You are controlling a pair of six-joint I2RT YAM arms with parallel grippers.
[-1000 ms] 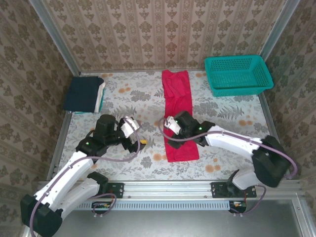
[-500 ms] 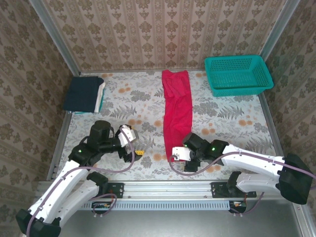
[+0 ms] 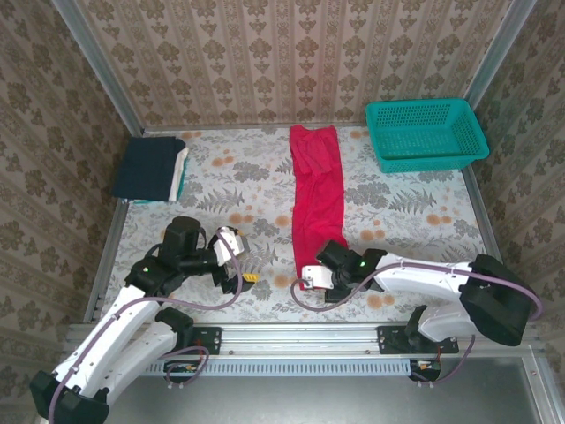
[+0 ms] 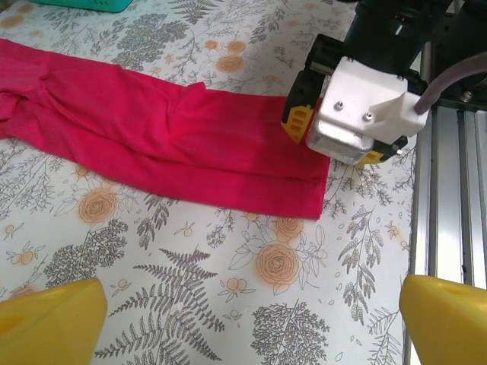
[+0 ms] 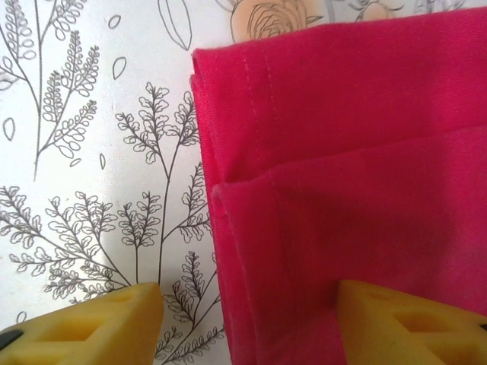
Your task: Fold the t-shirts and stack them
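A bright red t-shirt [image 3: 316, 194] lies folded into a long narrow strip down the middle of the table; the left wrist view has it [image 4: 152, 137] running across the top. My right gripper [image 3: 311, 281] is down at the strip's near end. Its jaws stand open astride the hemmed edge [image 5: 228, 228]: one yellow finger [image 5: 84, 327] rests over bare tablecloth, the other [image 5: 411, 327] over the red cloth. My left gripper [image 3: 243, 262] hangs open over the tablecloth to the left of the strip, holding nothing. A stack of folded t-shirts [image 3: 150, 168], navy on top, sits at the far left.
A teal mesh basket [image 3: 425, 132] stands at the far right corner. The floral tablecloth [image 3: 238, 177] lies bare between the stack and the red strip. A metal rail [image 3: 300, 336] runs along the near edge. Patterned walls close in three sides.
My right gripper slid from the middle of the red strip down to its near end and its jaws narrowed. The left gripper drew back toward the near edge, staying open.
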